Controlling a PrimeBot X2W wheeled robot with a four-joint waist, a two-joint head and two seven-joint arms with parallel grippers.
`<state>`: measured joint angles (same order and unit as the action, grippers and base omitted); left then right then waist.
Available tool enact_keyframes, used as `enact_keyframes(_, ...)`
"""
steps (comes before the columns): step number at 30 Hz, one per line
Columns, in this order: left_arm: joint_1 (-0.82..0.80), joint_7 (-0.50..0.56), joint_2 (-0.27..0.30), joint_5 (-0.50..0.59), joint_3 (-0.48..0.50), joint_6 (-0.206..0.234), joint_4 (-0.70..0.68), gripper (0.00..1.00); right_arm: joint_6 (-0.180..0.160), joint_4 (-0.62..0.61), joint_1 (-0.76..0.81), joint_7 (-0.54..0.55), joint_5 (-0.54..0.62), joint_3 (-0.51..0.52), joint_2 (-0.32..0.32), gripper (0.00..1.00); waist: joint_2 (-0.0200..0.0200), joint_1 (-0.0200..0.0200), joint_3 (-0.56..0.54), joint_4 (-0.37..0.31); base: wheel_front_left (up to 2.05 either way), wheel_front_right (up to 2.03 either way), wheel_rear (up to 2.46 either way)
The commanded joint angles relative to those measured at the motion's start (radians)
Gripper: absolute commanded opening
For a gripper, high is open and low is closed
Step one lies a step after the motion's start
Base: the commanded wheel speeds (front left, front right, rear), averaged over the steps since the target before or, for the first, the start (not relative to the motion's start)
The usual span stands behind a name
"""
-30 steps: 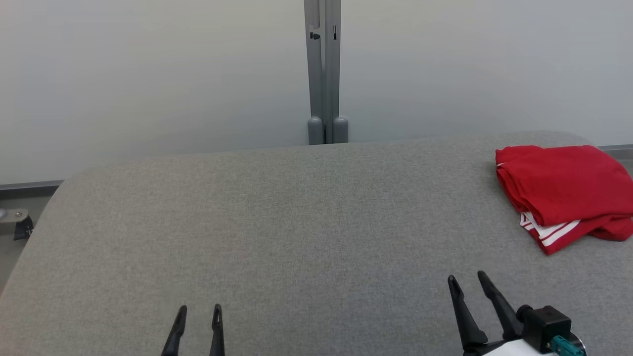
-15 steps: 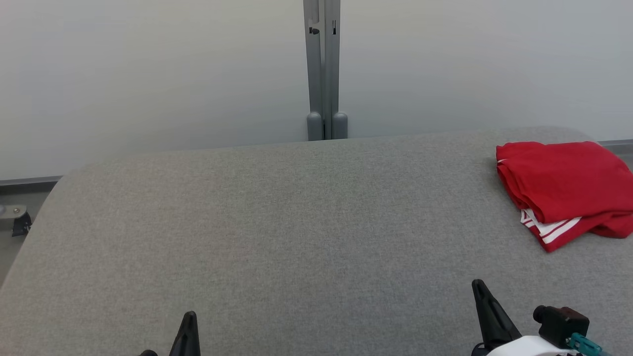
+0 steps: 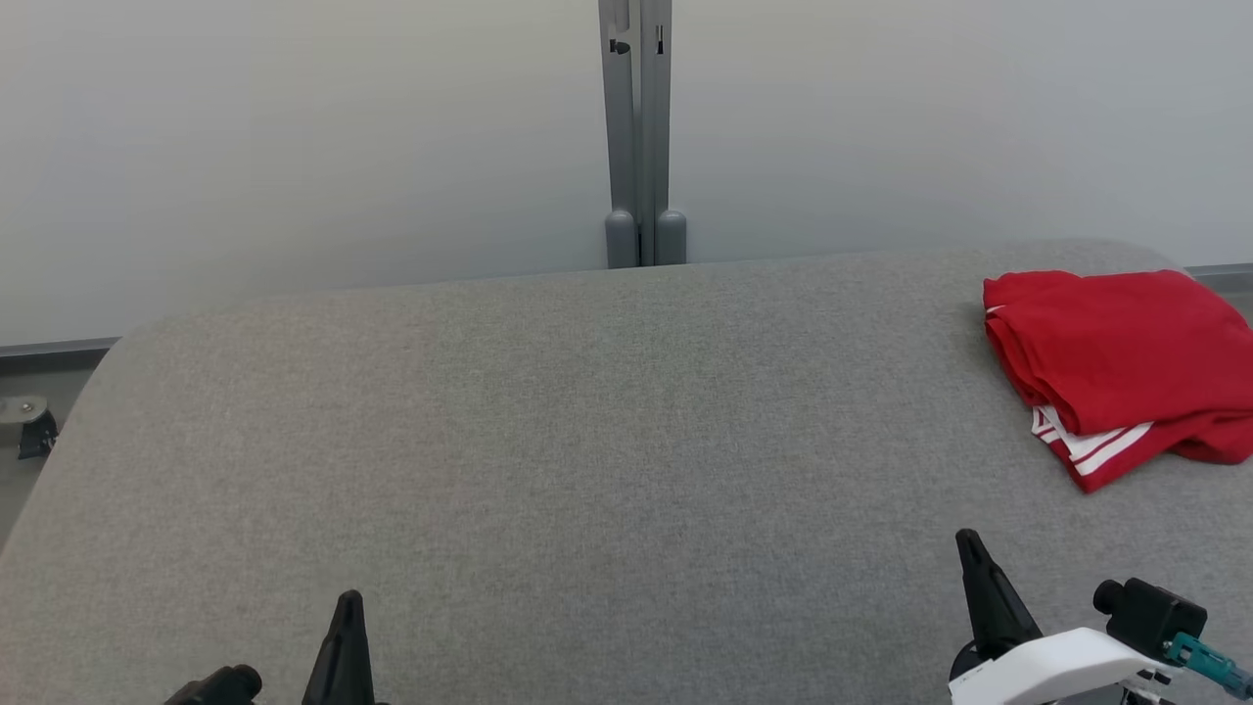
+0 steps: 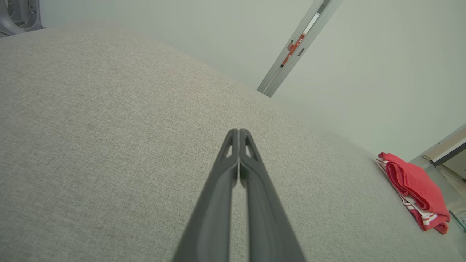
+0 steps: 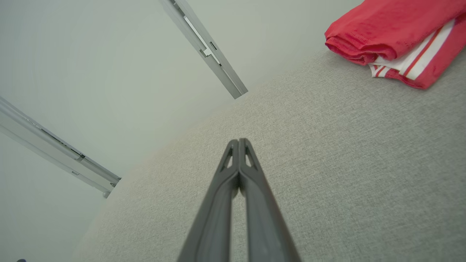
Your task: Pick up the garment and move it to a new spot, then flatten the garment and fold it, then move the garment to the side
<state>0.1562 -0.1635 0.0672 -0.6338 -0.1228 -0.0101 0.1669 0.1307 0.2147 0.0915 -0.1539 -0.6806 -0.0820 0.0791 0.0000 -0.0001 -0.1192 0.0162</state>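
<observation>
The garment (image 3: 1116,367) is red with white stripes and lies folded at the far right of the grey table (image 3: 587,441). It also shows at the right edge of the left wrist view as the garment (image 4: 415,185) and at the top right of the right wrist view as the garment (image 5: 393,32). My left gripper (image 3: 348,607) sits at the lower left over bare table, fingers pressed together with nothing between them. My right gripper (image 3: 971,548) is at the lower right, short of the garment, equally shut and empty. Both wrist views show the tips touching: left gripper (image 4: 239,131), right gripper (image 5: 239,141).
A grey vertical post (image 3: 638,132) stands against the pale wall behind the table's far edge. A small metal bracket (image 3: 24,421) sits off the table's left side. The table's corners are rounded at far left and far right.
Both grippers have gone from open to shut. The head camera has shifted slightly, so the scene sits a little higher and both grippers show slightly farther from the bottom edge.
</observation>
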Motion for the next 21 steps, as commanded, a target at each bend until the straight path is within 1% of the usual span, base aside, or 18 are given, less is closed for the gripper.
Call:
enact_keyframes(1,-0.038,0.006,0.008,-0.042,0.011,-0.008,-0.009,0.00,0.000,-0.010,-0.034,0.009,-0.038,0.009,0.002,0.00,0.0000,0.0001,0.002,0.000,0.00,0.00,0.00)
enact_keyframes(21,-0.104,0.067,0.015,-0.320,0.057,-0.041,0.012,0.00,0.000,0.000,-0.082,0.076,-0.295,0.056,-0.001,0.00,0.0000,0.0001,0.026,-0.004,0.00,0.00,0.00)
